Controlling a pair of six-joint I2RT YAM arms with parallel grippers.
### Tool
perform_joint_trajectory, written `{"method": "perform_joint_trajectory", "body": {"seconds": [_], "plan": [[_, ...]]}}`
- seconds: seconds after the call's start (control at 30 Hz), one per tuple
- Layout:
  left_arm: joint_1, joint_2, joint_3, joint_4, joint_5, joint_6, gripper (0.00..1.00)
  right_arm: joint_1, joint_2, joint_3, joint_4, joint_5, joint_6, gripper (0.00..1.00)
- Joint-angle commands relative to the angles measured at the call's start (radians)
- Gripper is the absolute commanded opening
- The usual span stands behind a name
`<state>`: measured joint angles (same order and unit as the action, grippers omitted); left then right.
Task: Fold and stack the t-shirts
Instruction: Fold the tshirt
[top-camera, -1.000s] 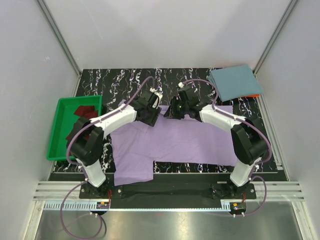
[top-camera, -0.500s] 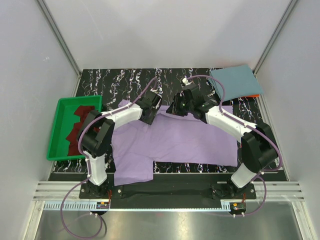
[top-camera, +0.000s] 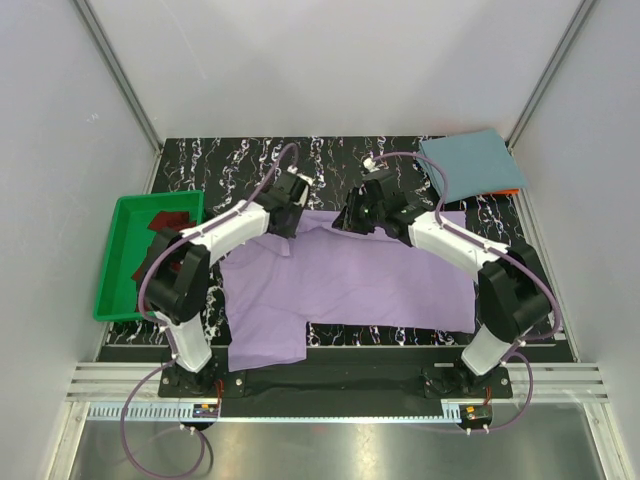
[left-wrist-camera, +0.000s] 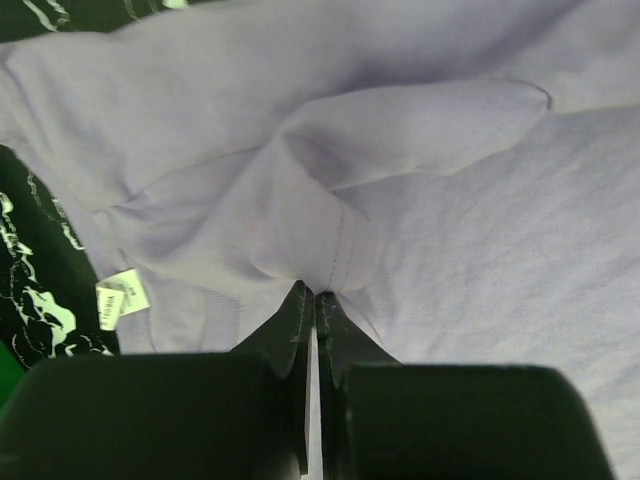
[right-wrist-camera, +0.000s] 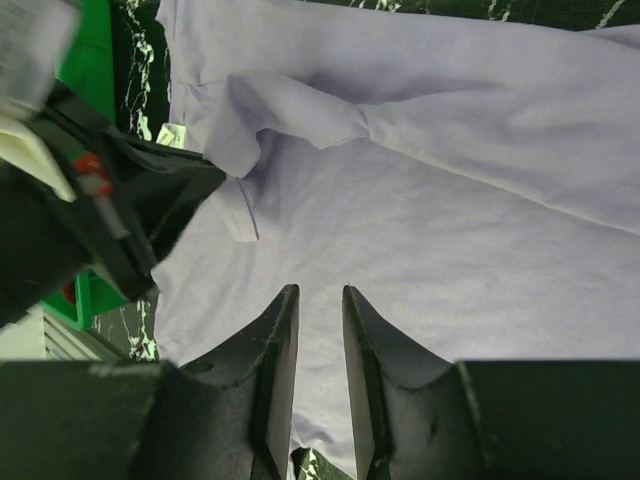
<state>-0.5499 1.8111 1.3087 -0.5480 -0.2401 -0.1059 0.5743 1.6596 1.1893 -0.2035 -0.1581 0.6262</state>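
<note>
Tabletop (top-camera: 220, 165) holds lavender shirt (top-camera: 350, 285), pinched by left gripper (left-wrist-camera: 313, 300).

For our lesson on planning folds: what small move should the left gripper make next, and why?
Probably lift the left gripper, carrying cloth toward the far left: its jaws are shut on a raised pinch of the unfolded lavender shirt.

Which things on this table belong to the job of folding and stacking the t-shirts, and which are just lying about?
Part of the job:
- purple t-shirt, spread out between the arms
- blue t-shirt, folded at the far right corner
- maroon t-shirt, in the tray

Just lying about:
- green tray, at the left edge
- orange thing, mostly hidden under the blue t-shirt
</note>
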Motion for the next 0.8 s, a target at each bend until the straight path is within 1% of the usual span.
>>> {"method": "perform_joint_trajectory", "body": {"seconds": [0.0, 0.13, 0.17, 0.23, 0.27, 0.4, 0.5, 0.57, 0.63, 0.7, 0.73, 0.77], "plan": [[0.066, -0.081, 0.001, 0.008, 0.132, -0.006, 0.00, 0.007, 0.022, -0.002, 0.088, -0.049, 0.004, 0.32], [0.108, -0.076, 0.040, -0.035, 0.234, -0.008, 0.00, 0.021, 0.074, -0.034, 0.234, -0.119, 0.049, 0.34], [0.116, -0.070, 0.066, -0.062, 0.251, -0.003, 0.00, 0.025, 0.086, -0.039, 0.310, -0.138, 0.067, 0.36], [0.134, -0.049, 0.087, -0.095, 0.294, 0.003, 0.00, 0.035, 0.138, -0.043, 0.386, -0.191, 0.093, 0.39], [0.142, -0.039, 0.109, -0.107, 0.303, 0.005, 0.00, 0.036, 0.153, -0.042, 0.436, -0.202, 0.122, 0.42], [0.179, -0.029, 0.135, -0.124, 0.352, 0.003, 0.00, 0.041, 0.222, -0.019, 0.487, -0.215, 0.161, 0.49], [0.205, -0.010, 0.167, -0.130, 0.396, -0.003, 0.00, 0.052, 0.256, -0.014, 0.500, -0.193, 0.182, 0.49], [0.217, 0.005, 0.185, -0.144, 0.410, -0.005, 0.00, 0.055, 0.272, -0.025, 0.529, -0.173, 0.237, 0.49], [0.232, 0.031, 0.208, -0.158, 0.433, -0.005, 0.00, 0.068, 0.285, -0.036, 0.546, -0.124, 0.286, 0.49], [0.238, 0.047, 0.219, -0.162, 0.450, -0.005, 0.00, 0.088, 0.298, -0.011, 0.544, -0.081, 0.293, 0.49], [0.242, 0.051, 0.224, -0.161, 0.453, -0.005, 0.00, 0.099, 0.317, 0.007, 0.529, -0.068, 0.290, 0.50], [0.243, 0.059, 0.228, -0.161, 0.462, -0.005, 0.00, 0.122, 0.322, 0.022, 0.477, -0.022, 0.299, 0.50]]}}
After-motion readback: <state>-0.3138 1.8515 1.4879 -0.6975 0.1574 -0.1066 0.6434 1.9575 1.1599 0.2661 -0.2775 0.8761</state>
